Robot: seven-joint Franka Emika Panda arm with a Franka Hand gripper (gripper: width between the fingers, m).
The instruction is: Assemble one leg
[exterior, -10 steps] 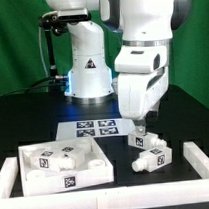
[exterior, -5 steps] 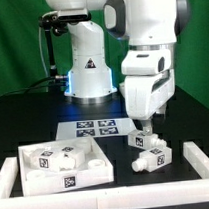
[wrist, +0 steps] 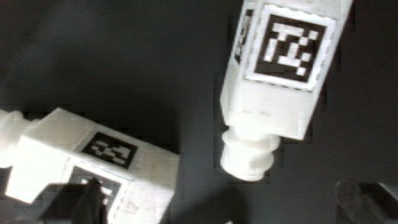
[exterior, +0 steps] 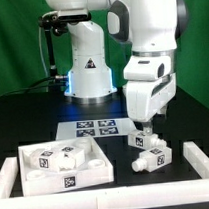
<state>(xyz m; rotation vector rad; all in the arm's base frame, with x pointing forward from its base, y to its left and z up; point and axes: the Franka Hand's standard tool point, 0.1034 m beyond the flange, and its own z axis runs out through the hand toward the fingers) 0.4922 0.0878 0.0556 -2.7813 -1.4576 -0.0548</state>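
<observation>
Two white legs with square tags lie on the black table at the exterior view's right, one (exterior: 145, 141) just behind the other (exterior: 149, 159). My gripper (exterior: 142, 126) hangs just above the rear leg, not touching it. In the wrist view the jaws stand wide apart and empty around the gripper's middle (wrist: 222, 205). One dark finger (wrist: 79, 198) sits over a tagged leg (wrist: 80, 150). The other leg (wrist: 281, 70) lies ahead with its peg end pointing toward the gap. More legs (exterior: 58, 155) lie on the large white panel (exterior: 95, 171) at the exterior view's left.
The marker board (exterior: 94, 126) lies flat behind the legs, in front of the robot base (exterior: 89, 73). A white raised border (exterior: 7, 177) runs along the table's front and sides, close beside the front leg at the exterior view's right (exterior: 201, 159).
The arm has shifted a little toward the exterior view's right; the gripper stays just above the rear leg. The legs and panel have not moved.
</observation>
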